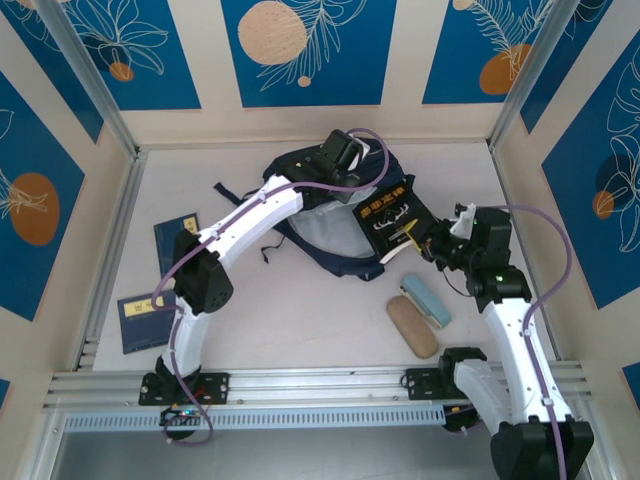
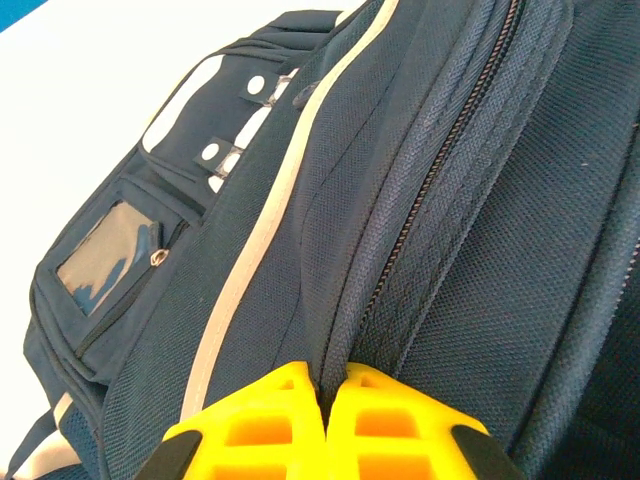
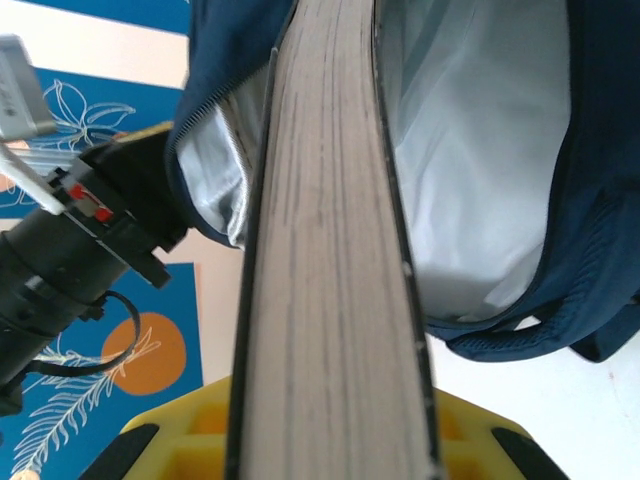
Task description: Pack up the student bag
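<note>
Legend: we read no text. Gold characters on the black book, at two o'clock, and a gold mark on the blue booklet, at eight o'clock, were illegible.

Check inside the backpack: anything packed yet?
Pale lining shows in the open backpack; nothing packed visible. The book in the right gripper blocks the middle, and the bottom is hidden.

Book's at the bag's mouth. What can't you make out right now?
student bag floor: right wrist view, the book blocks it.
book's far end: right wrist view, cut off by top edge.
book's cover lettering: top view, too small.
titles on the blue booklets: top view, too small.
</note>
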Controlling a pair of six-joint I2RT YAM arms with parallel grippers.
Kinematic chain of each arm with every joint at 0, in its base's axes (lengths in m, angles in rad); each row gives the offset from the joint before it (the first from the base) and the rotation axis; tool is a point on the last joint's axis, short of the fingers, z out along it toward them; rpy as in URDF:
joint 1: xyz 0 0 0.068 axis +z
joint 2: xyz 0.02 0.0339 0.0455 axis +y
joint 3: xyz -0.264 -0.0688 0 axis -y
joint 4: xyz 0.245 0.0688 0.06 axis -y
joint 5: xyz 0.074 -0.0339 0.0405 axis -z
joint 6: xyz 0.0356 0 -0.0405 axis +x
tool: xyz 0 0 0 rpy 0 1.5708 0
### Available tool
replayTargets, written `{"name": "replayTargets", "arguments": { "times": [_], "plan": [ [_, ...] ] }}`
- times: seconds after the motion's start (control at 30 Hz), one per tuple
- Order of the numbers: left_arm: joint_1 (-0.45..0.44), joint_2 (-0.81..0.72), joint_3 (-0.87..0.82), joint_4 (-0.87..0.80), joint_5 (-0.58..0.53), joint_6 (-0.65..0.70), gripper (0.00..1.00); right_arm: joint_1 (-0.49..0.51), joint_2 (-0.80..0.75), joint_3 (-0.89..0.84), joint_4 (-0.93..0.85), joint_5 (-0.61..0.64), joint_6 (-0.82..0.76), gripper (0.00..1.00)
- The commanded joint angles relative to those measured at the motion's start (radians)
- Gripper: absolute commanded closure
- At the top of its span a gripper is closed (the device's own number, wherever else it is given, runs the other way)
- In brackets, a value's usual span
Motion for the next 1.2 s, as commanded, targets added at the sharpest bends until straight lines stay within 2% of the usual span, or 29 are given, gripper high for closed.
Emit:
{"name": "replayTargets", "arguments": {
  "times": [0.0,0.33,0.63,0.8,0.93,1.0,1.07,1.17],
  "plan": [
    [0.000,-0.121,0.057,0.063,0.019,-0.060,1.00,0.044,0.024,-0.020,0.220,-0.046,0.082,1.00],
    [-0.001,-0.190,0.051,0.062,0.030,-0.044,1.00,0.206,0.205,-0.030,0.430,0.053,0.157,1.00],
    [0.000,-0.189,0.045,0.061,0.048,-0.063,1.00,0.301,0.396,0.033,0.498,0.180,0.226,1.00],
    [-0.001,-0.192,0.021,0.061,0.056,-0.071,1.00,0.337,0.493,0.057,0.529,0.242,0.286,1.00],
    [-0.001,-0.201,0.004,0.059,0.059,-0.075,1.00,0.345,0.548,0.016,0.679,0.269,0.333,1.00],
    [0.000,-0.205,0.002,0.057,0.061,-0.075,1.00,0.335,0.569,0.017,0.696,0.237,0.363,1.00],
    [0.000,-0.209,-0.004,0.056,0.059,-0.071,1.00,0.323,0.565,0.011,0.754,0.197,0.367,1.00],
    [0.000,-0.216,-0.021,0.058,0.048,-0.064,1.00,0.322,0.510,0.009,0.733,0.206,0.330,1.00]
  ]
}}
